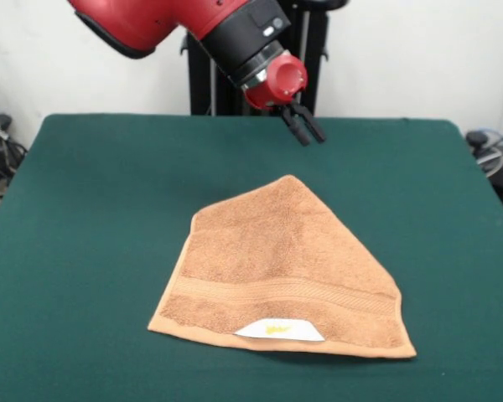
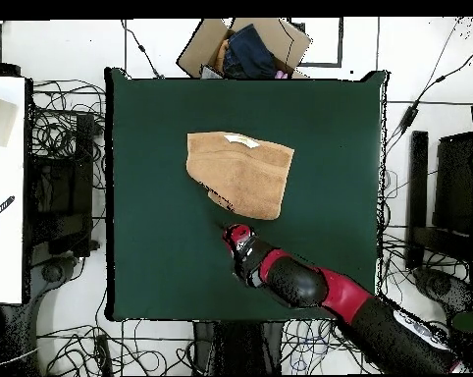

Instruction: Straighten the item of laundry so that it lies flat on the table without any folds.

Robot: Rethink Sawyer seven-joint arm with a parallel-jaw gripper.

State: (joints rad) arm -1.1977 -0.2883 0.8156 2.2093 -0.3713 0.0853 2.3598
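The item of laundry, an orange-tan towel (image 1: 277, 255), lies near the middle of the green table (image 1: 84, 218). Its far part narrows to a point, so part of it looks folded over. A woven band (image 1: 285, 293) runs near its front edge, with the white label (image 1: 278, 330) and its yellow mark showing there. My gripper (image 1: 311, 139) hangs above the table just beyond the towel's far point, its fingers slightly apart and empty. In the overhead view the gripper (image 2: 227, 230) sits just below the towel (image 2: 240, 172), not touching it.
A cardboard box (image 2: 213, 47) with dark clothes stands just past the table's (image 2: 152, 147) top edge in the overhead view. Cables and equipment lie on the floor around the table. A white surface (image 2: 5, 196) stands at the left.
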